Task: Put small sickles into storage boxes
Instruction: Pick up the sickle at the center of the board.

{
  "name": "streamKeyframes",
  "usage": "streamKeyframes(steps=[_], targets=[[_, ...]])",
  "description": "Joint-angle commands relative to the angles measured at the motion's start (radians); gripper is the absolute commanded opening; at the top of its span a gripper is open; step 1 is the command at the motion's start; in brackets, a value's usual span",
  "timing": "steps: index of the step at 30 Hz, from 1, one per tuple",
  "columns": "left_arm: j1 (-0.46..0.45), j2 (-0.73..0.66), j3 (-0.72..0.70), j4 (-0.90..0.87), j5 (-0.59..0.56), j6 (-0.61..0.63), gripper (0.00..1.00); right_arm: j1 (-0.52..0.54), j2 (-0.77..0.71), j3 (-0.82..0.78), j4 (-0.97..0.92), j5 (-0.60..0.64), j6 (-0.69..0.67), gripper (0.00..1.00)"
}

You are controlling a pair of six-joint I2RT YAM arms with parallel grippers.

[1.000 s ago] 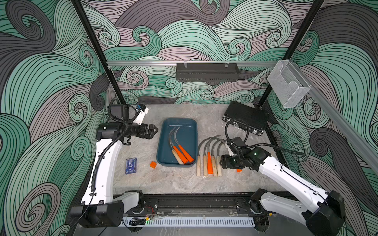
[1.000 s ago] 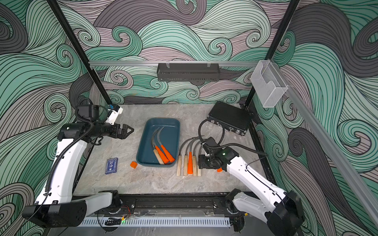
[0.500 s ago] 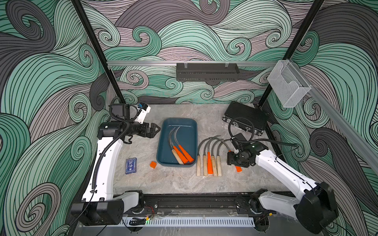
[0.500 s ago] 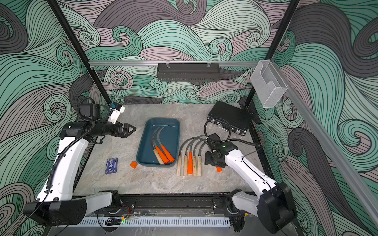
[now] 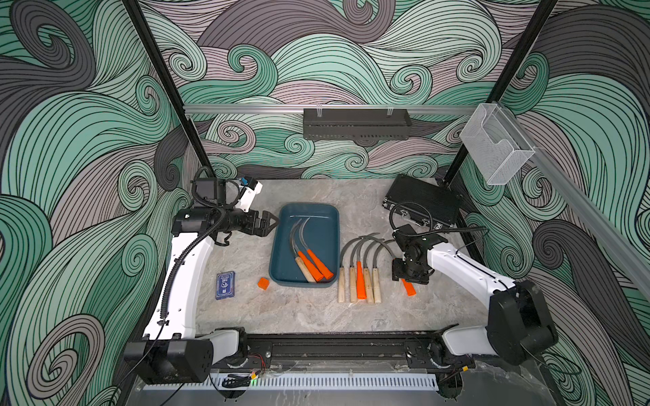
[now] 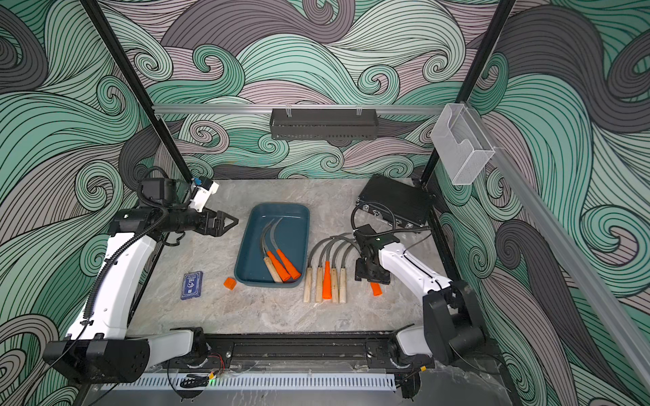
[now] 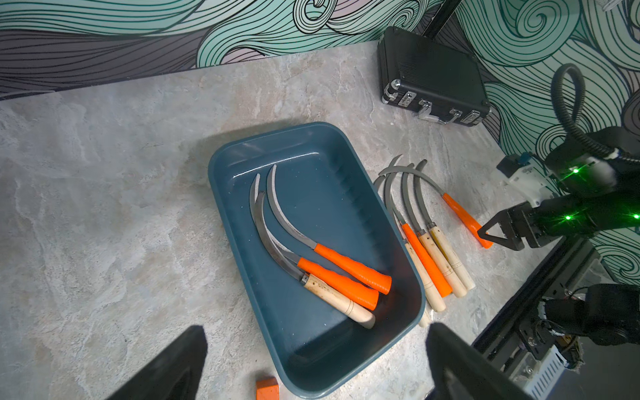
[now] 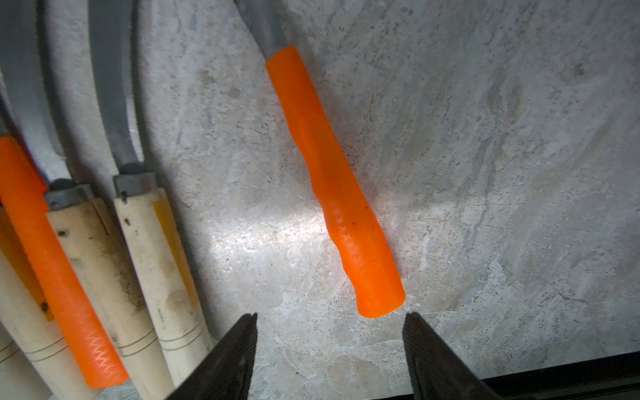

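Right wrist view: right claw [image 8: 332, 314] with jaws apart, at the butt end of one orange-handled sickle [image 8: 329, 173] lying on the counter [image 8: 485, 173].
Beside that claw lies a row of sickles [image 8: 145, 249]. The left claw [image 7: 315, 327], jaws apart, hovers near the teal tray [image 7: 311, 138], which contains three sickles [image 7: 346, 270].

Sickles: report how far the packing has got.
Done: three sickles lie in the teal tray. In hand: nothing gripped; the right gripper hangs open at the lone orange-handled sickle. Remaining: that one and the row beside the tray.
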Motion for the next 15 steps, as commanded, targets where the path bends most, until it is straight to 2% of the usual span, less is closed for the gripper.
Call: streamKeyframes(steps=[1, 15], targets=[[-0.006, 0.001, 0.011, -0.012, 0.020, 0.010, 0.98, -0.006, 0.026, 0.037, -0.008, 0.030, -0.021, 0.68], [-0.008, 0.013, 0.025, -0.032, 0.070, -0.001, 0.98, -0.033, 0.102, 0.022, 0.063, 0.011, -0.063, 0.68]])
